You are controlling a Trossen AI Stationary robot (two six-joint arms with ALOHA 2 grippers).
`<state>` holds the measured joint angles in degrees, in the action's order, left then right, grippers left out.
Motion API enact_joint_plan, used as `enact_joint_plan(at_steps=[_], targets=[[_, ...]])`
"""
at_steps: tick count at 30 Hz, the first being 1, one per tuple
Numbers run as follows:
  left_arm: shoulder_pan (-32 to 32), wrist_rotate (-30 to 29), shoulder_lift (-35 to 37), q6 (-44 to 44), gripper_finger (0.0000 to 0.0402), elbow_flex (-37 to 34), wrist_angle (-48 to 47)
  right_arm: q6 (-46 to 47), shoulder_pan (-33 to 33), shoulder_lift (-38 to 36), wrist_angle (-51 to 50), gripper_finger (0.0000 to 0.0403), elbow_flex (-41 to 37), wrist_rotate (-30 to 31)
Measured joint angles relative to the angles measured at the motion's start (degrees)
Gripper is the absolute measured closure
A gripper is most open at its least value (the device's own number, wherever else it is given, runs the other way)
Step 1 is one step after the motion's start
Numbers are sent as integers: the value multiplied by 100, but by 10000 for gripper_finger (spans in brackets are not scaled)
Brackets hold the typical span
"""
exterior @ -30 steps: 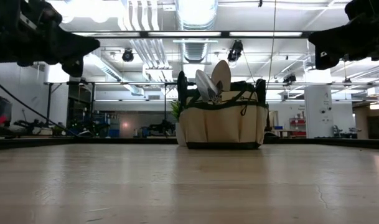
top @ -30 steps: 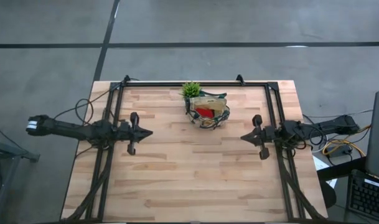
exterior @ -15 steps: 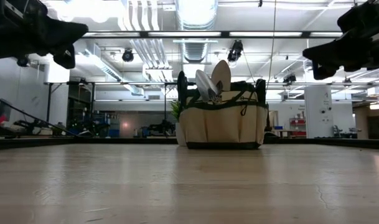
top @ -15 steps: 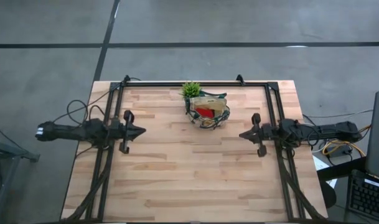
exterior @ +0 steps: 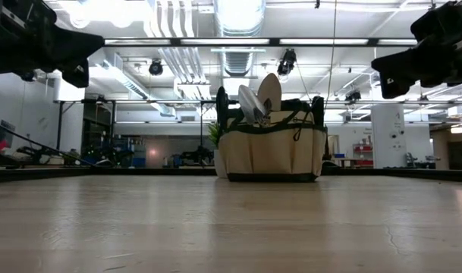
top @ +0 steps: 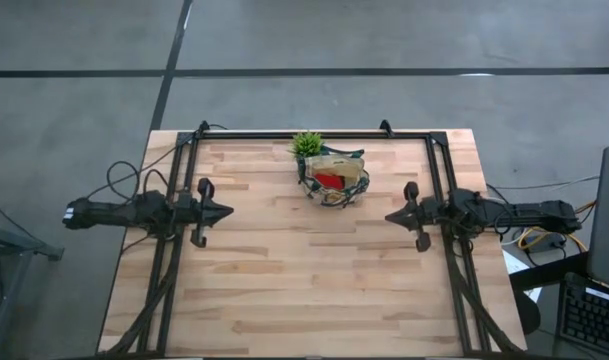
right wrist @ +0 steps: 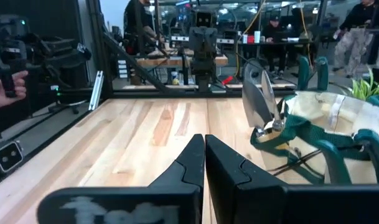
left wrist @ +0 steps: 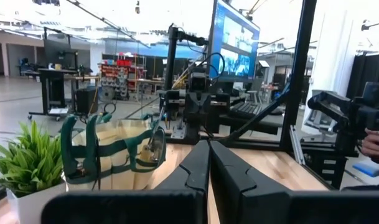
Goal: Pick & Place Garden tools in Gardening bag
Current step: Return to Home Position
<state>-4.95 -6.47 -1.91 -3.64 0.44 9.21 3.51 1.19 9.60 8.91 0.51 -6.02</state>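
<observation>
The gardening bag (top: 332, 178), beige with green trim, stands on its base at the table's far middle. The garden tools are inside it. Silver trowel heads (exterior: 255, 100) stick up from its top, and a red lump (top: 328, 181) shows inside. My left gripper (top: 229, 212) hovers shut over the table's left side, pointing level toward the right, well short of the bag (left wrist: 114, 155). My right gripper (top: 389, 216) hovers shut over the right side, pointing left, with the bag (right wrist: 338, 124) ahead and to one side. Neither gripper holds anything.
A small green potted plant (top: 306, 145) stands against the bag's far left side. A black frame (top: 314, 134) runs along the table's far edge and down both sides. Bare wooden tabletop (top: 304, 280) lies between the arms and toward the near edge.
My left gripper has drawn back a little toward the table's left edge and tipped up to about level, staying shut. The bag and tools have not moved.
</observation>
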Motion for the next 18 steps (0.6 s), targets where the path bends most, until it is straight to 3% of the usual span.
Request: enact_joint_plan(at_steps=[18], targets=[[-2, -1, -58, -4, 387, -8, -28, 95, -4, 68, -232, 394, 0, 2]])
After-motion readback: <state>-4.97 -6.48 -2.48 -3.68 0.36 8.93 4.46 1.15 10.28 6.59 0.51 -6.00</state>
